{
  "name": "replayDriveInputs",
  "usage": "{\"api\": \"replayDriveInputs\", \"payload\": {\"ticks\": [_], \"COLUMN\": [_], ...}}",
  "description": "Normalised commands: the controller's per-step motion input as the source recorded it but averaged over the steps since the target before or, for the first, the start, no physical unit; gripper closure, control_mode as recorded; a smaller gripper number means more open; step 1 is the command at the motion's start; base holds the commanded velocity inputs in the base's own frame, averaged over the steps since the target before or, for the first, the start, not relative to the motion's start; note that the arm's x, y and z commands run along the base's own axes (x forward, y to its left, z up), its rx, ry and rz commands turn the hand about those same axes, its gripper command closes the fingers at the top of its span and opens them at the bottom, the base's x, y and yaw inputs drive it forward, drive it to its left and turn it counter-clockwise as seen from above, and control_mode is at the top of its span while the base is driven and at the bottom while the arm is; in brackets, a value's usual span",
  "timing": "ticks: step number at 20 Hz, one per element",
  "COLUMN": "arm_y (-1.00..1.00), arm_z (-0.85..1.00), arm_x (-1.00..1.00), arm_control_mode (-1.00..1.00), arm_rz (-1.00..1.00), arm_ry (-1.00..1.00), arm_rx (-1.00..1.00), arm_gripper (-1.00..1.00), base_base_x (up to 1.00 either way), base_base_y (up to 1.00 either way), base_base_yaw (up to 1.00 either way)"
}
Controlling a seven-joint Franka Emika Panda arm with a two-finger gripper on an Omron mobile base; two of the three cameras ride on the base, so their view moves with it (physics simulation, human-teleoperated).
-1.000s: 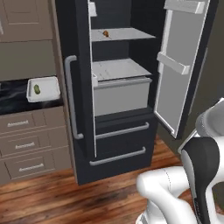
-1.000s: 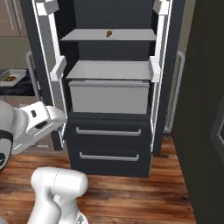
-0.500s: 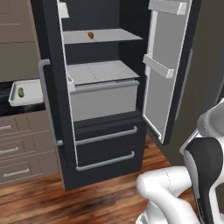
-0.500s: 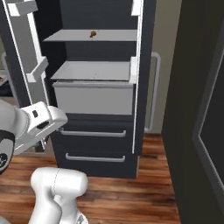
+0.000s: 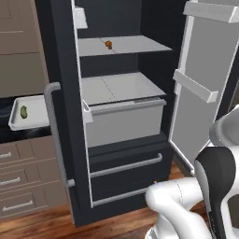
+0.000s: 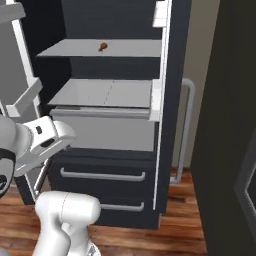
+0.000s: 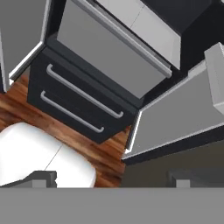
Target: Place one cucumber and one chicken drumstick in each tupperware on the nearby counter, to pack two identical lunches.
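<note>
1. My gripper hangs low in front of the fridge, aimed down at its lower drawers; jaws spread wide, nothing held.
2. Drumstick sits on the fridge's upper shelf, small and orange-brown, toward the back; also seen at in the right base view.
3. Tupperware is on the counter just left of the fridge, half hidden by the open left door. A cucumber lies inside it, near its left end.
4. Can't see a second tupperware or a second cucumber from here.
5. Step in hand, my guess: get set in front of the fridge to reach for the drumstick.
6. To do it well: lift the hand well above the white bin, which juts out below the shelf, then go in level over the shelf.
7. Keep between both open doors; the right door has racks sticking out that the elbow could clip.
8. Keep jaws wide until they straddle the drumstick, close on the thick part.
</note>
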Motion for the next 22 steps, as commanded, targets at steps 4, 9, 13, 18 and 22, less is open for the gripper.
{"api": "replayDriveInputs", "payload": {"ticks": [4, 9, 13, 18, 22], "arm_y": [0.0, 0.0, 0.0, 0.0, 0.0], "arm_z": [0.0, 0.0, 0.0, 0.0, 0.0], "arm_x": [0.0, 0.0, 0.0, 0.0, 0.0], "arm_control_mode": [1.0, 1.0, 1.0, 1.0, 1.0], "arm_rz": [0.0, 0.0, 0.0, 0.0, 0.0], "arm_ry": [0.0, 0.0, 0.0, 0.0, 0.0], "arm_rx": [0.0, 0.0, 0.0, 0.0, 0.0], "arm_gripper": [-1.0, -1.0, -1.0, -1.0, -1.0], "base_base_x": [0.64, 0.48, 0.54, 0.66, 0.69], "base_base_y": [0.01, -0.02, -0.01, -0.07, 0.0], "base_base_yaw": [0.16, 0.13, 0.09, 0.01, 0.0]}}
